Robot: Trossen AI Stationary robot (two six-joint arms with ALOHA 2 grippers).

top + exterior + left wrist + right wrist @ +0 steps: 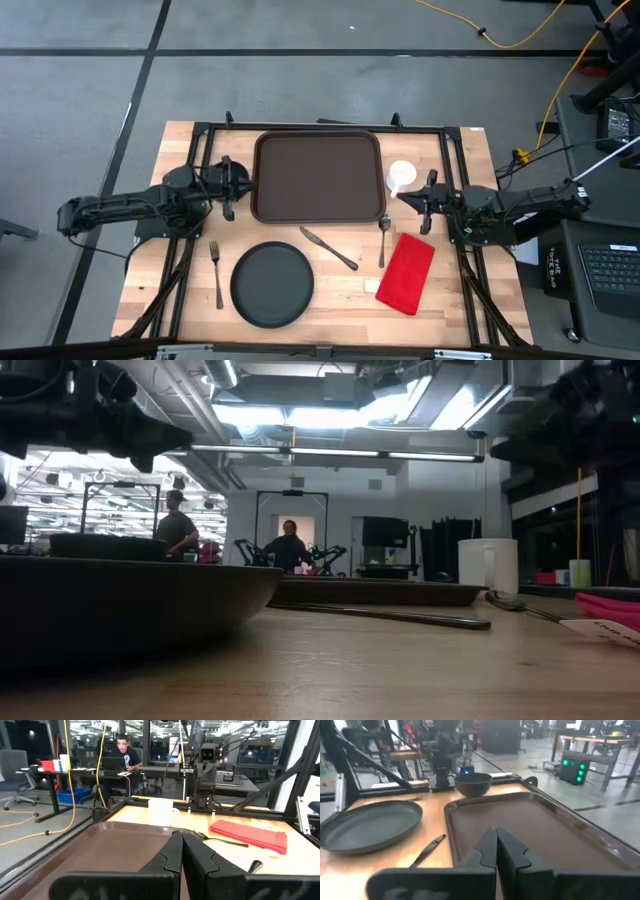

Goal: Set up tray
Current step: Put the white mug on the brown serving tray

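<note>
The dark brown tray (318,176) lies flat on the wooden table, at its far middle; it also shows in the left wrist view (100,855) and the right wrist view (535,830). My left gripper (232,187) hovers level just off the tray's left edge, shut and holding nothing (181,837). My right gripper (425,200) hovers level to the right of the tray, next to a white cup (400,178), and is likewise shut on nothing (496,832).
A round black plate (272,284) lies near the front. A fork (216,272) lies to its left. A knife (328,247), a spoon (383,240) and a red napkin (406,272) lie to its right. A dark bowl (473,784) stands beyond the tray's left edge. People show in the room behind.
</note>
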